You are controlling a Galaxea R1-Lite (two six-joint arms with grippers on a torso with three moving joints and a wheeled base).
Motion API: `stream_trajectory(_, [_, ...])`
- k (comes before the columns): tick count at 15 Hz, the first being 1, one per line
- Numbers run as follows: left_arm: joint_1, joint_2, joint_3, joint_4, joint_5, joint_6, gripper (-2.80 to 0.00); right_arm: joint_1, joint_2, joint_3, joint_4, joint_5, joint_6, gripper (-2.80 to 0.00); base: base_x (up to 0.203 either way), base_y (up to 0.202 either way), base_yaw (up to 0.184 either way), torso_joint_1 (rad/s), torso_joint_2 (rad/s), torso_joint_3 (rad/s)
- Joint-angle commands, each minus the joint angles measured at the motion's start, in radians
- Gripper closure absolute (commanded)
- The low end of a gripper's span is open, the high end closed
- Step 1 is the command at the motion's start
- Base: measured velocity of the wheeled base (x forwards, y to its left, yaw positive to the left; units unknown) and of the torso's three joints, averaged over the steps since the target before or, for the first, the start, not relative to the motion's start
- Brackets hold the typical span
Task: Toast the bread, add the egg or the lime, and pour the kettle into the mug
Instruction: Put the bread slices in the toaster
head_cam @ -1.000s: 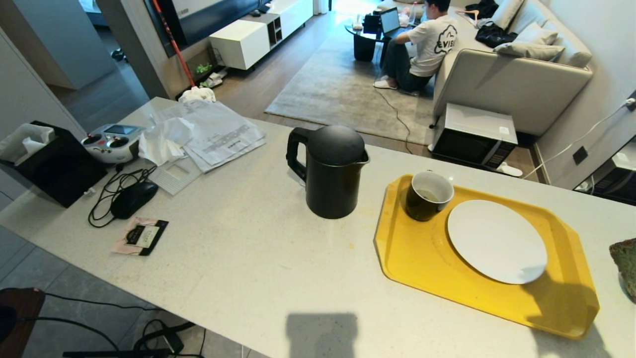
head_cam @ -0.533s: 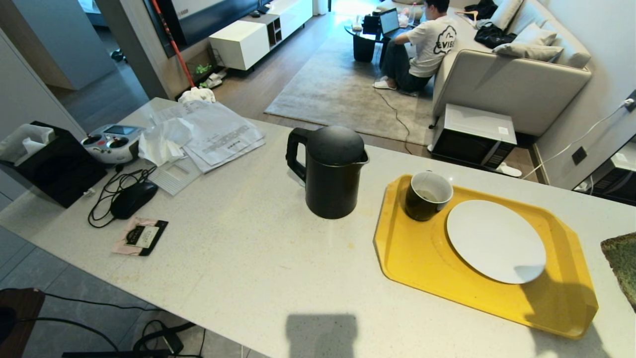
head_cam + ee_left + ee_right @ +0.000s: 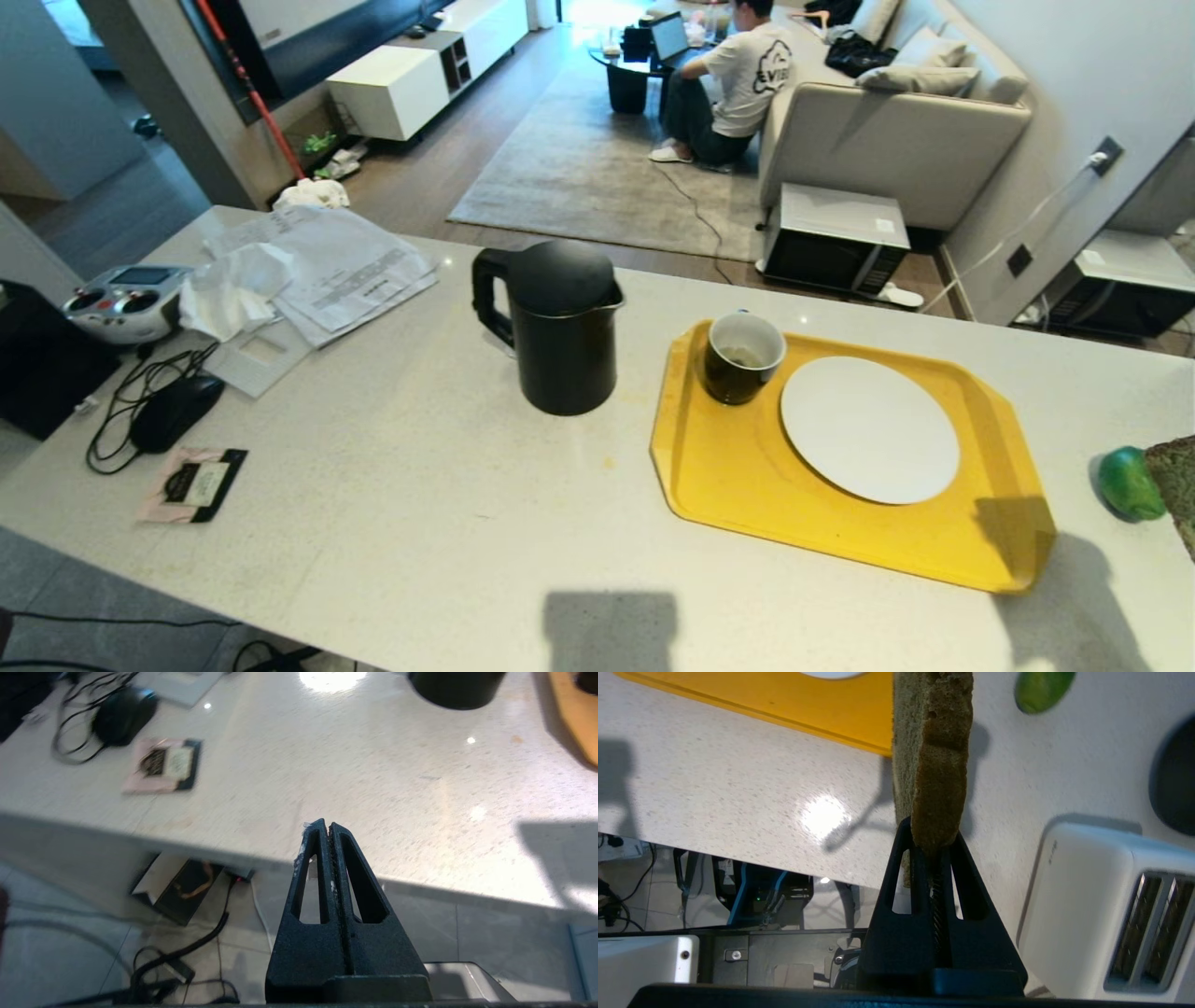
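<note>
Standing on the pale counter (image 3: pixel 448 485), the black kettle (image 3: pixel 558 327) sits just left of the yellow tray (image 3: pixel 747 476), which carries a white plate (image 3: pixel 870 429) and the mug (image 3: pixel 742 357) at its far left corner. The white toaster (image 3: pixel 1092 905) sits near the counter's edge, with the lime (image 3: pixel 1128 483) lying right of the tray. The right gripper (image 3: pixel 931 851) clamps the bread (image 3: pixel 934 760) edge-up above the counter, while the left gripper (image 3: pixel 325 833) hangs pressed shut and empty over the counter's near edge.
</note>
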Motion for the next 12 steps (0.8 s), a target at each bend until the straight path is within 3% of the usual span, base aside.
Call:
stream_trajectory(1, [0.0, 0.001, -0.001, 0.0, 0.001, 0.0, 0.0, -0.003, -0.001, 0.001, 0.006, 0.001, -0.001, 0.0, 0.003, 0.008, -0.172, 0.002, 0.01, -0.002])
stream_trajectory(9, [0.0, 0.001, -0.001, 0.0, 0.001, 0.0, 0.0, -0.003, -0.001, 0.001, 0.006, 0.001, 0.0, 0.0, 0.001, 0.01, -0.171, 0.004, 0.0, 0.003])
stream_trajectory(12, [0.0, 0.001, 0.001, 0.0, 0.001, 0.0, 0.0, -0.003, -0.007, 0.001, 0.005, 0.001, 0.023, 0.0, 0.002, 0.003, -0.097, 0.001, 0.0, 0.003])
